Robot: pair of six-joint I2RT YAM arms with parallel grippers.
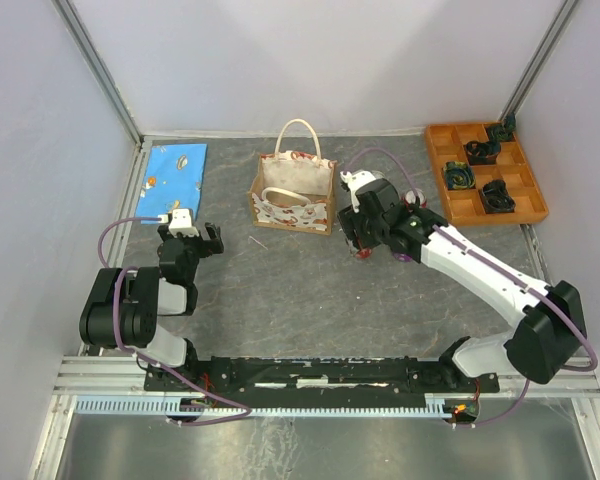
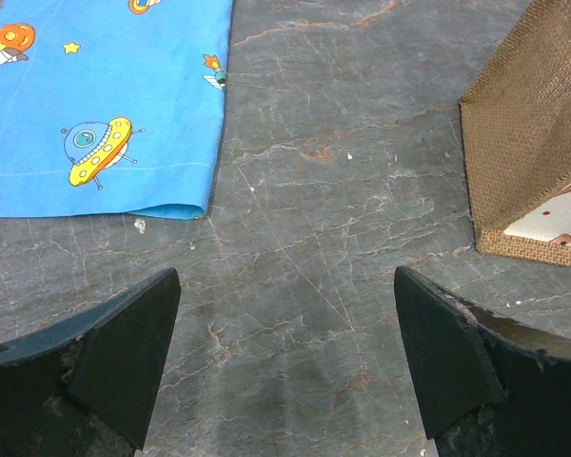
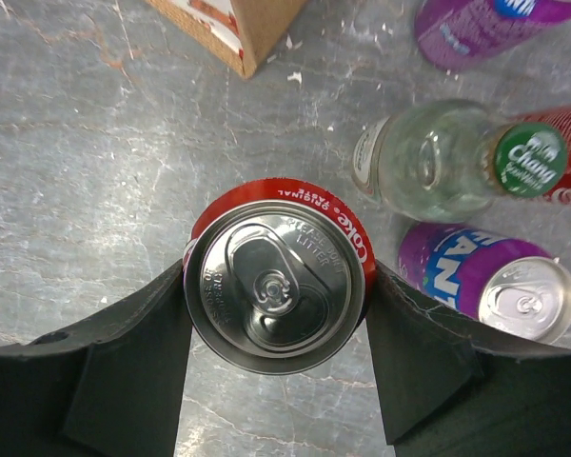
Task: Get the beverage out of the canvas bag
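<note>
since the right pincer (image 3: pixel 278 314) is clamped on the red cola can (image 3: pixel 271 281), just right of the canvas bag (image 1: pixel 292 195) and outside it, the set-down wants care: keep it upright, steer clear of the glass bottle (image 3: pixel 428 162) and purple can (image 3: pixel 485 281), and release only once it stands on the worktop (image 2: pixel 343 190). the left pincer (image 2: pixel 285 276) gapes, empty, left of the bag. whether the bag holds more cannot be told; the orange tray (image 1: pixel 467 206) carries dark items (image 1: pixel 480 152) in several compartments.

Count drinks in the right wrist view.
5: red can in the right gripper; clear bottle beside it; purple can lower right; purple can top right; red container at right edge. Others may be hidden.
</note>
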